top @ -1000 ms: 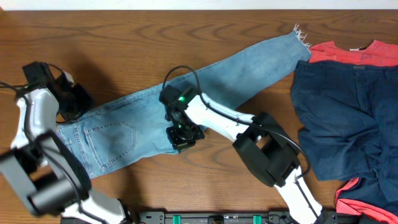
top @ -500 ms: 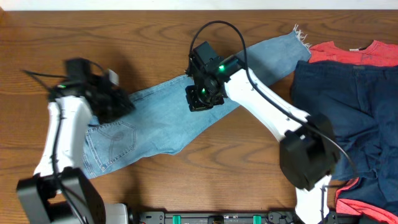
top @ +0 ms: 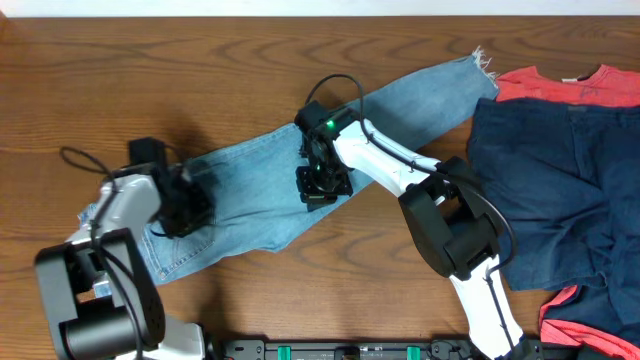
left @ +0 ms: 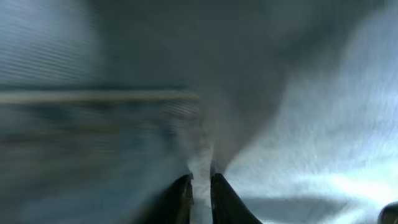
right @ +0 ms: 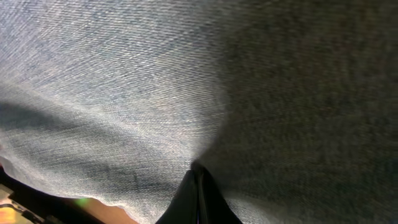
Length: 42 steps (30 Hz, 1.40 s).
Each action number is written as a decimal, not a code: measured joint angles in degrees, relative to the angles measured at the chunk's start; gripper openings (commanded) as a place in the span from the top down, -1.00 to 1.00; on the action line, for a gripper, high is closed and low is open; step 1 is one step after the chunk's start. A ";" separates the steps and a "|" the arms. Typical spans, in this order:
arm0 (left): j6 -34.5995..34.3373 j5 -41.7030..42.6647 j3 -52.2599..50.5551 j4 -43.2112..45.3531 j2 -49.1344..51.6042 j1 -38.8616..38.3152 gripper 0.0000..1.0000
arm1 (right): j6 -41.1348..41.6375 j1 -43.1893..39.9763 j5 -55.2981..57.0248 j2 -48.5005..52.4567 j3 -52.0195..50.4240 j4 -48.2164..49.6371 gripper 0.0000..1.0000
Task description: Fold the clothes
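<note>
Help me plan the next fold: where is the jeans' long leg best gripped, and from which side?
Probably the frayed hem of the jeans, pinched from the far side: it lies flat and uncovered at the leg's end, while the navy garment crowds its near side.

Overhead view evenly lit, sharp; soft shadows on the wooden table (top: 250,60) left of centre; left wrist view heavily motion-blurred, streaked at frame left; right wrist view crisp on the jeans (right: 124,74) weave, right half shadowed.

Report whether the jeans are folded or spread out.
Spread out lengthwise: the jeans run as one long diagonal strip from waist to frayed hem, no crosswise fold. The left claw and right claw pinch denim.
</note>
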 measured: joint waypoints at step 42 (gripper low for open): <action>-2.91 7.98 0.52 -7.30 -2.86 31.80 0.47 | -2.91 -2.69 -0.52 0.28 0.00 -0.28 0.97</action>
